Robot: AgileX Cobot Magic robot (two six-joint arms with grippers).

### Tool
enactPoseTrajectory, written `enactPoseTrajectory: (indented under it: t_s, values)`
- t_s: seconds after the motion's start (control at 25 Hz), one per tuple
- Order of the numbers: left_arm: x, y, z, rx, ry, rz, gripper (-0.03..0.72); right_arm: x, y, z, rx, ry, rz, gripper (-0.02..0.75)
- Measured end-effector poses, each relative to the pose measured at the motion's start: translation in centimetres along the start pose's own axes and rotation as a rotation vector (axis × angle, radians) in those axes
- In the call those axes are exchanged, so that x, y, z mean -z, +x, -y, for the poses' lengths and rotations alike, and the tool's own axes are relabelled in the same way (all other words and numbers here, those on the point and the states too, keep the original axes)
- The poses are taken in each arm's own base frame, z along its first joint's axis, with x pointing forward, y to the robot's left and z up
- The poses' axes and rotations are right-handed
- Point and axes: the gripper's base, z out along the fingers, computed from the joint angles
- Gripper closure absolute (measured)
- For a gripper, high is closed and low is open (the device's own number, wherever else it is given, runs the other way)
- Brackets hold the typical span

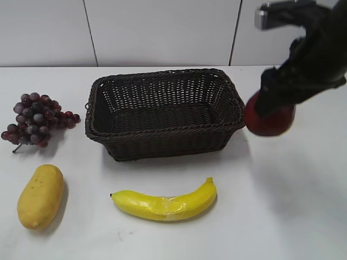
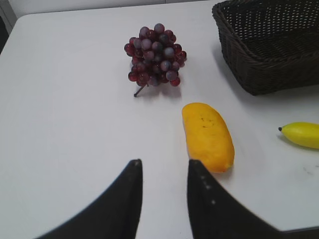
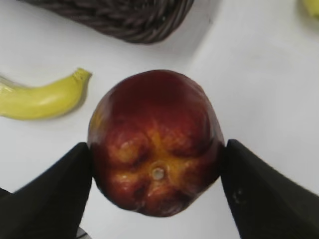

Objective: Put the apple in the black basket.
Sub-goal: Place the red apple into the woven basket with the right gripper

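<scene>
My right gripper (image 1: 269, 111) is shut on the dark red apple (image 1: 269, 120), holding it in the air just right of the black basket (image 1: 162, 140). In the right wrist view the apple (image 3: 155, 142) fills the space between the two black fingers (image 3: 157, 167), lumpy end toward the camera, and the basket corner (image 3: 124, 17) lies ahead at the top. The basket is empty. My left gripper (image 2: 163, 167) is open and empty, high over the white table near the yellow mango; it is out of the exterior view.
A bunch of dark grapes (image 1: 33, 118) lies left of the basket. A yellow-orange mango (image 1: 41, 196) sits at front left. A banana (image 1: 165, 203) lies in front of the basket. A white wall stands behind the table.
</scene>
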Motion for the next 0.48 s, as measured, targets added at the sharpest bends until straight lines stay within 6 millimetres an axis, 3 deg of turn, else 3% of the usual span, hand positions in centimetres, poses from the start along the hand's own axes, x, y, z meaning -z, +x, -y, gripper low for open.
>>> enactPoseTrajectory:
  t_s: [0.12,0.24,0.32,0.48]
  values:
    - [0.0,0.0,0.0,0.000,0.000,0.000,0.453,3.5,-2.4,-0.4,-0.005,-0.022,0.134,0.158]
    - [0.0,0.0,0.0,0.000,0.000,0.000,0.453,5.3,-4.9,-0.8,-0.005,-0.067,0.223,0.158]
    - [0.0,0.0,0.0,0.000,0.000,0.000,0.453,5.6,-6.5,-1.5,0.009,-0.092,0.251,0.158]
    - [0.0,0.0,0.0,0.000,0.000,0.000,0.453,2.9,-9.2,-3.7,0.069,-0.122,0.224,0.158]
